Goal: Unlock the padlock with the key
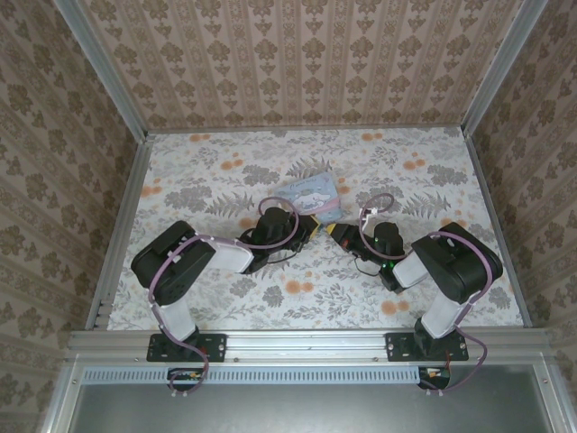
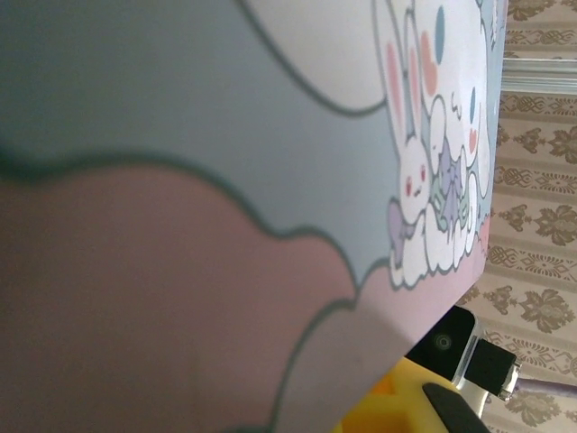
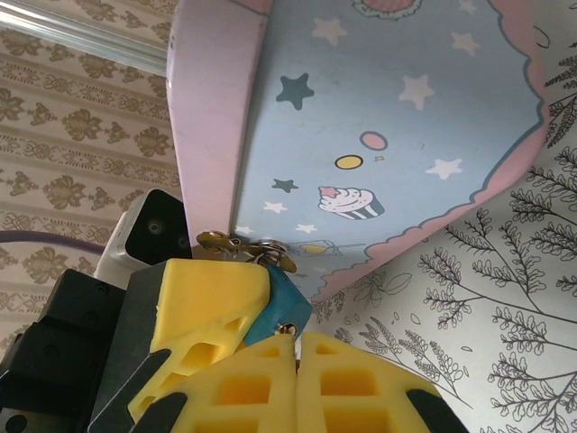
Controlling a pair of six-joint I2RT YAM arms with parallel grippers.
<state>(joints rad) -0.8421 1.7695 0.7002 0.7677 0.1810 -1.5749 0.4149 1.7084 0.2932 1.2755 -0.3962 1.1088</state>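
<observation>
While both arms reach in from the near edge of the tabletop [image 1: 225, 162], the overhead view shows the left tool [image 1: 306, 225] and the right tool [image 1: 341, 234] meeting nose to nose at the near side of the pastel tin [image 1: 315, 194]. The tin lies about midway between the side edges, slightly toward the far edge. From the left wrist, the tin's cartoon face [image 2: 225, 135] presses close to the lens, which suggests this tool is tucked hard against it to steady the lock. A yellow pad [image 2: 388, 410] shows at the bottom, but I cannot tell whose it is. From the right wrist, the bluish padlock [image 3: 281, 307] sits at the tin's lower edge. It is wedged against one yellow pad [image 3: 212, 302] of the left tool, whose jaws are narrow and seem to pinch it still. The right tool is closed tight, and a small brass tip peeks out between its pads, probably the key [image 3: 288, 330], aimed at the padlock's underside. Brass fittings [image 3: 221, 242] hang just above, and I cannot make out what they are.
</observation>
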